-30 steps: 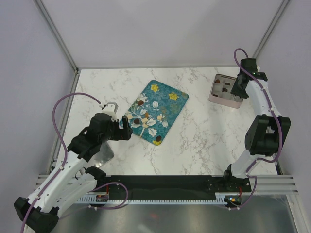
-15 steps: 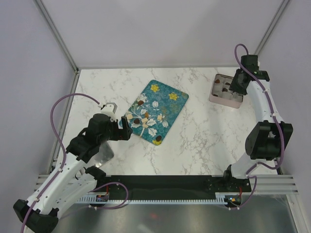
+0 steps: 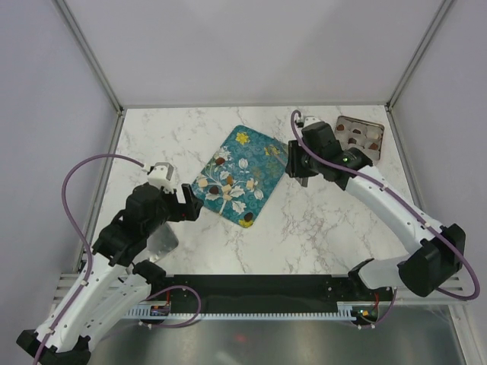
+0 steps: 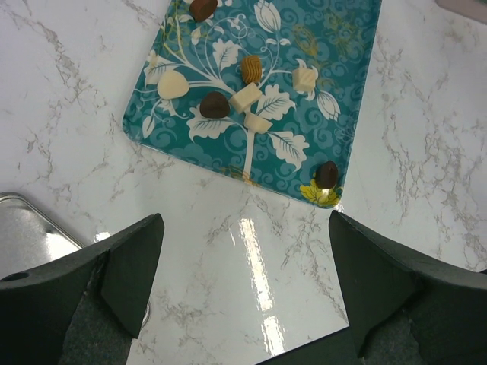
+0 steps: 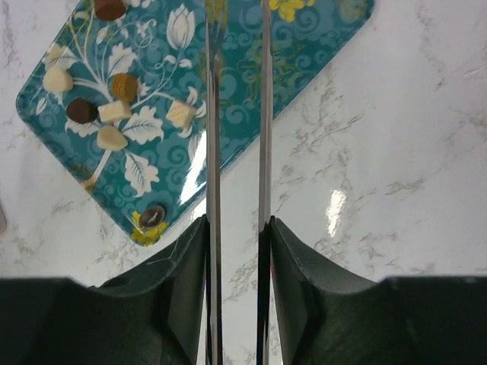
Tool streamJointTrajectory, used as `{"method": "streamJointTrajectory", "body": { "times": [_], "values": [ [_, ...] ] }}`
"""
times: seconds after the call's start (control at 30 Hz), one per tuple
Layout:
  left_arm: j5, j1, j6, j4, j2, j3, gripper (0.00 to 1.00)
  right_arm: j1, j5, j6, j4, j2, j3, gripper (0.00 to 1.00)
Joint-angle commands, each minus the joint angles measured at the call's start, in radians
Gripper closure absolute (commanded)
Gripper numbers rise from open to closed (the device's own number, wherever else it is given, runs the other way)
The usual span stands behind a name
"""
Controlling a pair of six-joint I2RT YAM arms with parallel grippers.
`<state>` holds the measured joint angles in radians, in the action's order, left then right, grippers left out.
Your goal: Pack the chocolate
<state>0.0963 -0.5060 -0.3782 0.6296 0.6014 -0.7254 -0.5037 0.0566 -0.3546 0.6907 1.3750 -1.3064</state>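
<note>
Right gripper [image 5: 237, 23]: a pair of long metal tongs held between its fingers. It is held above the right-hand long edge of the teal rectangular tray printed with white and yellow flowers [image 3: 266, 163], towards the tray's far end

Left gripper [image 4: 243, 258]: jaws spread wide, empty, poised over the white marble tabletop [image 4: 426, 137] just off the tray's near short edge

The small dark brown, tan and cream bite-size chocolates [image 4: 246, 96] are noted on the tray's near half. Most are clustered around the white stem pattern, and one dark piece [image 4: 326, 173] lies alone on the yellow flower at the tray's near corner. The tray's long axis is seen to run diagonally, from near-left to far-right

A pink rectangular tin [image 3: 379, 144], with a few pieces already inside, sits well beyond the tray's far-right corner

Judgement: the cluster lies down the long axis from the right gripper, towards the tray's near end. The left gripper is taken to be the nearer to it, the right the nearer to the tin
</note>
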Motion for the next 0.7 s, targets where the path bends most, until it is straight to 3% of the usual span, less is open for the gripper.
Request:
{"method": "streamJointTrajectory", "body": {
  "times": [0.0, 0.3, 0.67],
  "values": [
    [0.031, 0.000, 0.030, -0.025, -0.022, -0.020, 0.03, -0.089, -0.008, -0.043, -0.103, -0.063, 0.061, 0.56],
    [0.036, 0.000, 0.025, -0.025, -0.028, -0.019, 0.03, -0.263, 0.003, 0.063, -0.119, -0.036, 0.127, 0.52],
    [0.037, 0.000, 0.025, -0.025, -0.031, -0.017, 0.03, -0.277, 0.025, 0.095, -0.123, 0.059, 0.167, 0.51]
  ]
}}
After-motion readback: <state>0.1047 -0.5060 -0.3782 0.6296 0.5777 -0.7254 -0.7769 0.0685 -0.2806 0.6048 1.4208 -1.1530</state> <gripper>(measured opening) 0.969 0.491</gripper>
